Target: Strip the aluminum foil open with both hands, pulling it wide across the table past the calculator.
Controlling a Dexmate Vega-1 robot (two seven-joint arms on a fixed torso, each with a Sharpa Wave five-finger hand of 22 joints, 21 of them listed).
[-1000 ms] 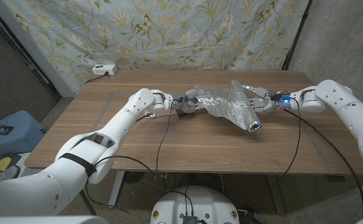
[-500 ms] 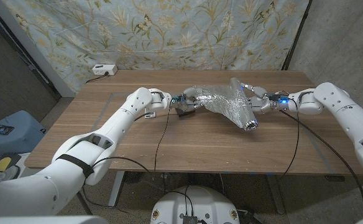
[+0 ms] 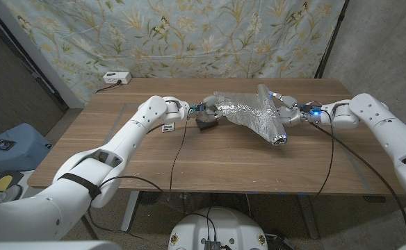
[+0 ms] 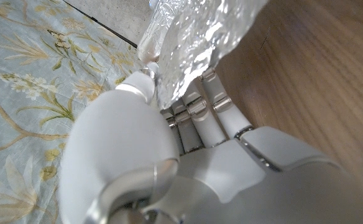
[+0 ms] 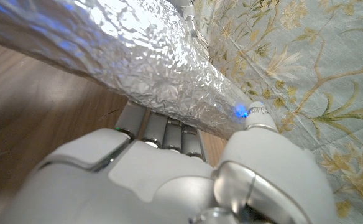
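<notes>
The aluminum foil (image 3: 248,111) is held up as a crumpled, shiny sheet above the far half of the wooden desk (image 3: 217,156), stretched between the two hands of the robot. Its roll end (image 3: 280,139) is pointing toward the near edge of the desk, on the right side of the sheet, and the open round end of the roll is showing there.

The left hand (image 3: 206,110) is holding the left edge of the foil. In the left wrist view the foil (image 4: 197,43) is sitting between the thumb and the other fingers (image 4: 212,109) of this left hand (image 4: 188,155), so it is gripping the sheet.

The right hand (image 3: 286,110) is holding the right side of the foil, close to the roll. In the right wrist view the foil (image 5: 125,56) is passing over the fingers (image 5: 163,134) of the right hand (image 5: 169,174), and the thumb is pressing on it from the other side.

A small dark thing (image 3: 206,123), possibly the calculator, is lying on the desk just beside the left edge of the foil, under the left hand; I cannot tell more about it. A small white card (image 3: 167,128) is lying further to the left of the foil. A white power strip (image 3: 116,77) is sitting at the far left corner of the desk, well apart from the foil. Behind the desk a flowered cloth (image 3: 189,35) is hanging.
</notes>
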